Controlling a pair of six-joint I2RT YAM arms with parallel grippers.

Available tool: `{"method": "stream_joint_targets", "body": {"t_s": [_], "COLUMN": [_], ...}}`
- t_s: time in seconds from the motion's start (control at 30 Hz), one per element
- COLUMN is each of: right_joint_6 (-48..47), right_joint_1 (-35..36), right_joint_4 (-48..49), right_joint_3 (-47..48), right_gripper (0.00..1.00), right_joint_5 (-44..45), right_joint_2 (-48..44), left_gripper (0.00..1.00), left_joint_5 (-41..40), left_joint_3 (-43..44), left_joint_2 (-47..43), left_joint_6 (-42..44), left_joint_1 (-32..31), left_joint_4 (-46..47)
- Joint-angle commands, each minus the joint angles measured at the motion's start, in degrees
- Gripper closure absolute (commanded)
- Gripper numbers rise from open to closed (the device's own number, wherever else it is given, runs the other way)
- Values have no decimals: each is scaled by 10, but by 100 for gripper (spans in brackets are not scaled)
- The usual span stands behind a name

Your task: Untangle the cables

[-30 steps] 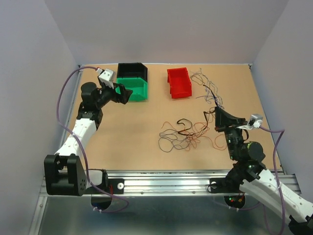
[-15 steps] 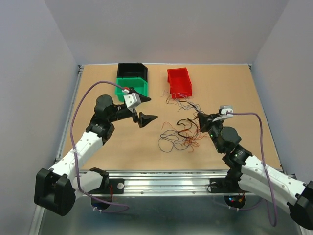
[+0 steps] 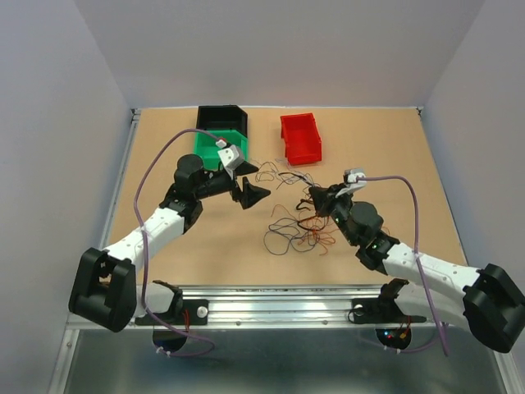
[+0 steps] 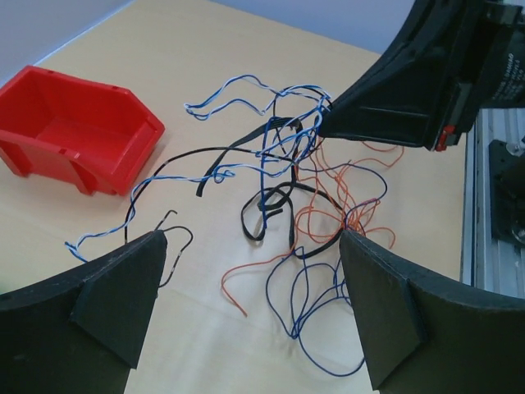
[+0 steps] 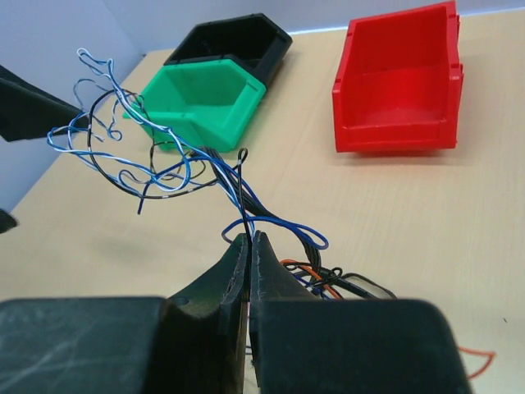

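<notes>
The cables (image 3: pixel 297 223) lie as a loose tangle of thin orange, black and blue wires at the table's middle. My right gripper (image 3: pixel 317 199) is shut on several black and blue strands (image 5: pixel 164 164) and holds them lifted off the tangle, trailing left towards the green bin. The pinch shows at its tip in the right wrist view (image 5: pixel 248 240). My left gripper (image 3: pixel 251 191) is open and empty, just left of the lifted strands. In the left wrist view (image 4: pixel 254 316) its jaws stand wide above orange and blue loops (image 4: pixel 328 246), with the right gripper (image 4: pixel 402 90) opposite.
A red bin (image 3: pixel 300 138) stands at the back centre, with a green bin (image 3: pixel 215 144) and a black bin (image 3: pixel 221 117) behind it at the back left. The red bin (image 4: pixel 74 135) is close to the lifted strands. A metal rail (image 3: pixel 271 312) runs along the near edge.
My left arm has swung from the green bin to the table's middle, jaws open. My right gripper has moved left, dragging the held strands from the back right towards the centre.
</notes>
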Motion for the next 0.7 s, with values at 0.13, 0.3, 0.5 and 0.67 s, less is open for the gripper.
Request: {"method": "stream_joint_targets", "body": {"t_s": [0.13, 0.3, 0.5, 0.67], "right_joint_6": [13, 17, 19, 18], "right_joint_1": [2, 4, 13, 25], "right_joint_4": [105, 115, 136, 149], "right_joint_3": [45, 52, 65, 78], "right_gripper": [99, 100, 99, 99], "right_joint_5": [-13, -20, -24, -23], "right_joint_2": [32, 47, 80, 104], "left_gripper": [1, 1, 1, 11], "left_joint_5": [-45, -36, -47, -48], "left_joint_3": [15, 7, 7, 15], "left_joint_2": [68, 84, 90, 104], "left_joint_6": [-124, -159, -180, -175], "left_joint_1": [-25, -36, -37, -37], "left_joint_4": [165, 223, 252, 256]}}
